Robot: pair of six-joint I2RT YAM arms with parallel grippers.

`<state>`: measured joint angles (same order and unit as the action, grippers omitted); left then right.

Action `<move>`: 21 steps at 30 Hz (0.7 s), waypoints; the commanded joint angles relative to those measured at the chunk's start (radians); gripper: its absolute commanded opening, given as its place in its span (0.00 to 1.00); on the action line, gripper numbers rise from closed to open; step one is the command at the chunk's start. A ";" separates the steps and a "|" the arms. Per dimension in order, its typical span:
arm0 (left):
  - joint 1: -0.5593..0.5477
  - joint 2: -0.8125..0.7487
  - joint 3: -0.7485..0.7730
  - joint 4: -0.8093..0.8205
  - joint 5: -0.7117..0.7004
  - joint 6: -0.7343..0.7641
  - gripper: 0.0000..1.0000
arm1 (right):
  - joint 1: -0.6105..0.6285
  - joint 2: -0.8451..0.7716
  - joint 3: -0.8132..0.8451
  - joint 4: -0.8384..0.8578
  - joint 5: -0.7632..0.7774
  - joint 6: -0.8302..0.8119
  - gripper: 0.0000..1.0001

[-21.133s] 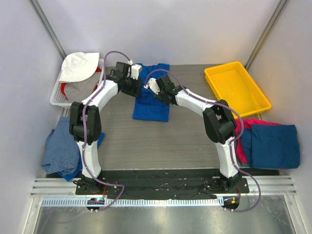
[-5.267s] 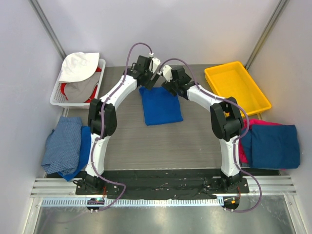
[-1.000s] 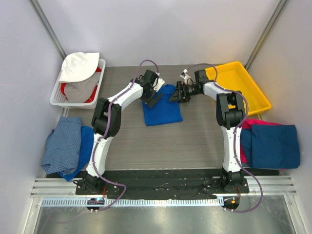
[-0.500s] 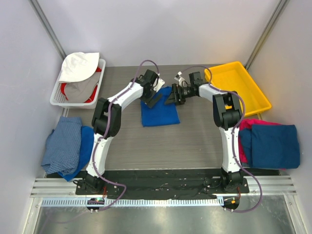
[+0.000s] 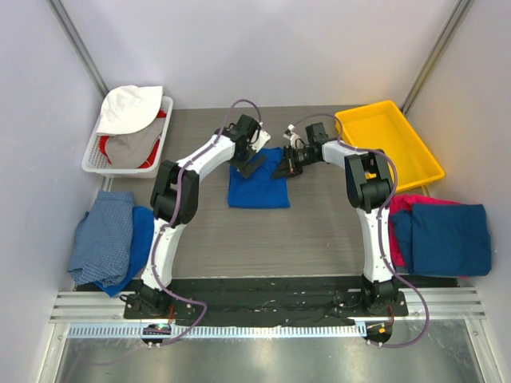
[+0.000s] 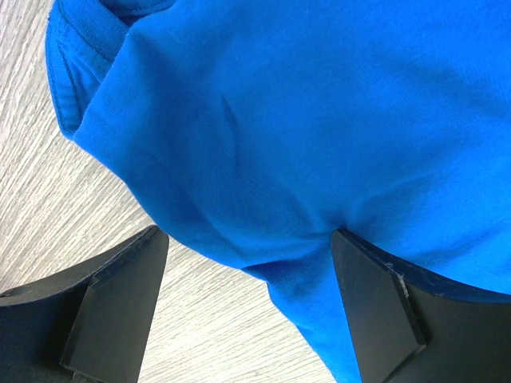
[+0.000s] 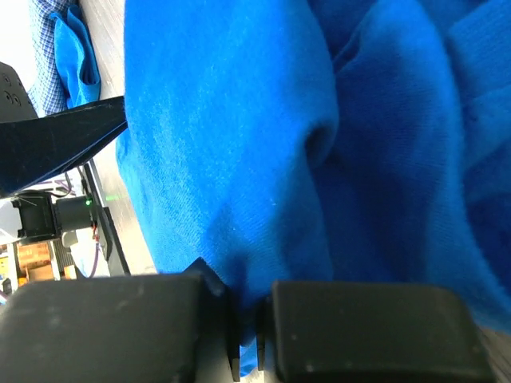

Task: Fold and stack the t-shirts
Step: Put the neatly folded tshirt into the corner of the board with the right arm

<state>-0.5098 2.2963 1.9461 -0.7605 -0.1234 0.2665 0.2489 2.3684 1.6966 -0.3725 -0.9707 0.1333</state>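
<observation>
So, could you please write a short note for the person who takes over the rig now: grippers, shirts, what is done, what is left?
Left gripper: open over the far left corner of the blue t-shirt, which lies folded mid-table.
Right gripper: shut on a pinch of its far right edge.
Done: dark blue shirt stacked on a magenta one at the right side.
Left: finish this fold, carry it to the stack; the heap at the left side probably follows.

T-shirt point(image 5: 257, 183) centred on table point(image 5: 319, 227) — basket point(image 5: 88, 162) back-left, tray point(image 5: 385, 148) back-right, stack point(image 5: 443, 237) right, heap point(image 5: 102, 247) left.
</observation>
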 commanded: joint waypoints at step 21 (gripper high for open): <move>0.016 -0.201 0.120 0.010 -0.087 0.011 0.89 | -0.054 -0.550 -0.130 -0.566 0.412 -0.290 0.01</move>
<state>-0.5064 2.1887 2.0331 -0.7635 -0.1768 0.2703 0.2218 1.9568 1.5749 -0.7998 -0.6617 -0.1005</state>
